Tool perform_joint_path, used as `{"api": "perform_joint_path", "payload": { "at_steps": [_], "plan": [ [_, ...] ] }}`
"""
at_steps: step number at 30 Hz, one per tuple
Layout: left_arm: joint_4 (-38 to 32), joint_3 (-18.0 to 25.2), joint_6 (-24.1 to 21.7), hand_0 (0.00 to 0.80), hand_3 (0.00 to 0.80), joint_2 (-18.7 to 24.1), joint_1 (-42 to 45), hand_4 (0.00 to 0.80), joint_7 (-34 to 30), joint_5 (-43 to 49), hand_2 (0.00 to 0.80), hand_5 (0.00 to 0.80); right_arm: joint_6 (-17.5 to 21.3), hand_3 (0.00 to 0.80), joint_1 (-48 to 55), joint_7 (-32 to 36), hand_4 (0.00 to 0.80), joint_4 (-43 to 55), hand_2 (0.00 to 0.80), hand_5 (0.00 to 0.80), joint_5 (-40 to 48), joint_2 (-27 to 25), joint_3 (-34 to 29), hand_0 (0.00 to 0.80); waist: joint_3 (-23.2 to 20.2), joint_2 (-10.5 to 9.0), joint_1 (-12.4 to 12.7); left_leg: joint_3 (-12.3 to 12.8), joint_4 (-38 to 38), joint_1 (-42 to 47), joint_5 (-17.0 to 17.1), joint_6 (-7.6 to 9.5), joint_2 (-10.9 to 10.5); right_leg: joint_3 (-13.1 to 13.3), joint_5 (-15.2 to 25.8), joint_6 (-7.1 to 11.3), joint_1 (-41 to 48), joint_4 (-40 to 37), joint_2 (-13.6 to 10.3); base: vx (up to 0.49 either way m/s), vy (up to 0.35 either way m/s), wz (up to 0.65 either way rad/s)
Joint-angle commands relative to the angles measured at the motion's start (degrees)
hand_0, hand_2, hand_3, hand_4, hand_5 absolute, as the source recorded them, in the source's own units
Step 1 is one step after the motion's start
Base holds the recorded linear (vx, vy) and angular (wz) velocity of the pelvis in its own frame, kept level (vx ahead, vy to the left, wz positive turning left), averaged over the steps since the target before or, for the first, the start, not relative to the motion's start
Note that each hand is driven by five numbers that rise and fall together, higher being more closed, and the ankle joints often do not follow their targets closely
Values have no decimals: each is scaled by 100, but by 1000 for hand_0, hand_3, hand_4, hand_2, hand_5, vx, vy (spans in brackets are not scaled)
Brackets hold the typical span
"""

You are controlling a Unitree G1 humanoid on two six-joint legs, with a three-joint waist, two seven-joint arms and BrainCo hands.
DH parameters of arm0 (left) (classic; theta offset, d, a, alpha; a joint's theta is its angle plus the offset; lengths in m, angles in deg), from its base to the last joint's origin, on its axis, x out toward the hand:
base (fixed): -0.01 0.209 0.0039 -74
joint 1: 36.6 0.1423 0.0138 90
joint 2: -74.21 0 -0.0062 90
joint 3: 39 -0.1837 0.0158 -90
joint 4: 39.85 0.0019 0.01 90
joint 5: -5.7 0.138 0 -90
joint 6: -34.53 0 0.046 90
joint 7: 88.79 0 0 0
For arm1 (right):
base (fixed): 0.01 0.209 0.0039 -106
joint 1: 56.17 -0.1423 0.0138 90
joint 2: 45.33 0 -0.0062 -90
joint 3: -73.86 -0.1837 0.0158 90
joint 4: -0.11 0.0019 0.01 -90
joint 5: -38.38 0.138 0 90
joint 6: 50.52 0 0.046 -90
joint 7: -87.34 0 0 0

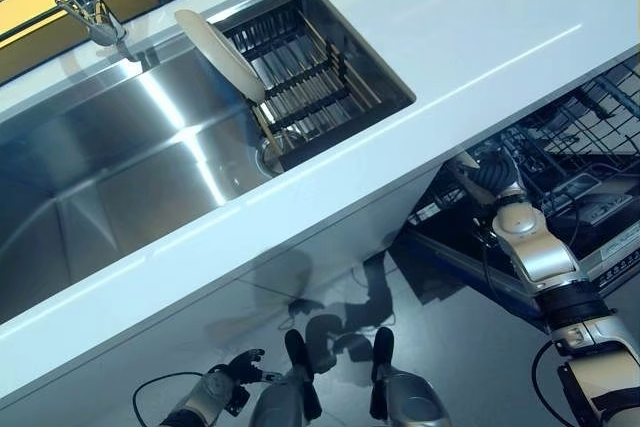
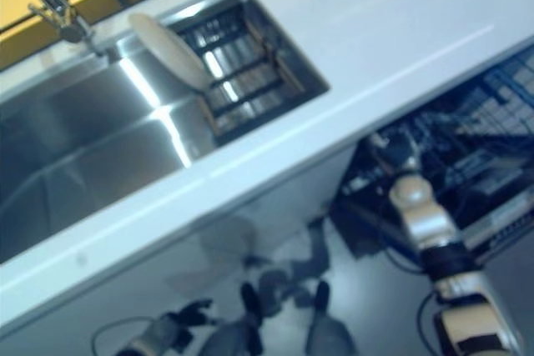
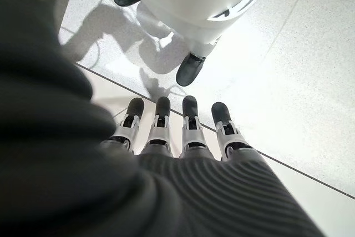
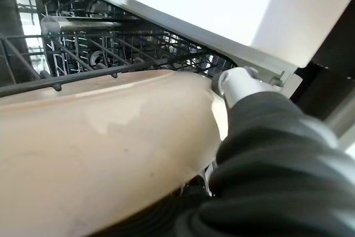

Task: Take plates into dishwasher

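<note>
Fingers (image 3: 189, 116) of the left hand (image 3: 183, 137) hang straight and relaxed above the floor, holding nothing. Right hand (image 4: 260, 137) is under the counter (image 1: 450, 37) at the dishwasher rack (image 4: 83, 54), thumb over the rim of a cream plate (image 4: 100, 159) (remaining fingers hidden behind it, so full grasp cannot be confirmed). Second plate (image 1: 220, 55) leans upright in the sink's drying rack (image 1: 310, 77).

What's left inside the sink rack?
One cream plate stands on edge at the sink rack's end. The remaining slots look empty; the rack floor beneath that plate is hidden.
</note>
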Motion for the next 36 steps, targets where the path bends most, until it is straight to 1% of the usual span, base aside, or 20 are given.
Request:
{"api": "perform_joint_path", "payload": {
  "at_steps": [1,15,27,28,29,32,33,34,35,36],
  "plan": [
    [-63,-201,34,0,0,245,-268,0,-11,-116,0,0,187,800,-527,-62,800,-249,800,800,-22,413,272,800,145,-430,116,329,3,279,-1069,185,-411,174,-885,-118,-233,394,-34,0,0,0],
    [-116,-211,50,0,0,277,-263,0,-72,-82,0,0,89,800,-593,-86,800,-510,800,800,-100,320,308,800,115,-435,164,328,3,299,-1060,176,-414,104,-853,-106,-172,331,-38,-3,1,1],
    [-175,-194,107,0,0,268,-247,0,-81,-73,0,0,115,800,-538,-111,800,-552,800,800,-157,367,264,800,99,-440,176,353,3,325,-1055,174,-414,59,-821,-90,-100,265,-39,0,0,0],
    [-171,-197,100,0,0,267,-241,0,-74,-85,0,0,105,744,-544,-108,744,-549,744,744,-159,362,258,744,99,-441,176,355,3,329,-1055,171,-415,58,-822,-89,-95,263,-40,0,0,0],
    [-165,-188,100,0,0,258,-244,0,-71,-78,0,0,104,706,-551,-107,706,-551,706,706,-164,360,253,706,99,-445,176,360,3,331,-1055,172,-415,57,-819,-88,-90,258,-39,0,0,0],
    [-142,-187,86,0,0,257,-240,0,-67,-76,0,0,110,659,-540,-152,659,-539,659,659,-165,370,259,659,90,-448,181,361,3,335,-1056,178,-417,54,-814,-88,-76,248,-37,0,0,0],
    [-140,-183,87,0,0,256,-239,0,-64,-79,0,0,97,574,-530,-172,574,-512,574,574,-171,379,250,574,92,-451,179,360,3,339,-1057,179,-415,53,-815,-88,-69,245,-37,0,0,0],
    [-141,-183,88,0,0,256,-238,0,-63,-79,0,0,95,543,-527,-176,543,-508,543,543,-171,381,250,543,93,-451,180,360,3,340,-1057,179,-415,53,-815,-88,-67,245,-36,0,0,0],
    [-151,-185,101,0,0,250,-234,0,-49,-83,0,0,91,455,-511,-219,455,-480,455,455,-175,392,243,455,97,-456,179,360,3,342,-1057,177,-414,50,-815,-88,-60,238,-33,0,0,0],
    [-156,-188,106,0,0,243,-229,0,-34,-89,0,0,89,348,-504,-231,348,-467,348,348,-192,405,228,348,98,-456,176,364,3,338,-1057,178,-414,53,-814,-88,-62,236,-34,0,0,0]
  ]
}}
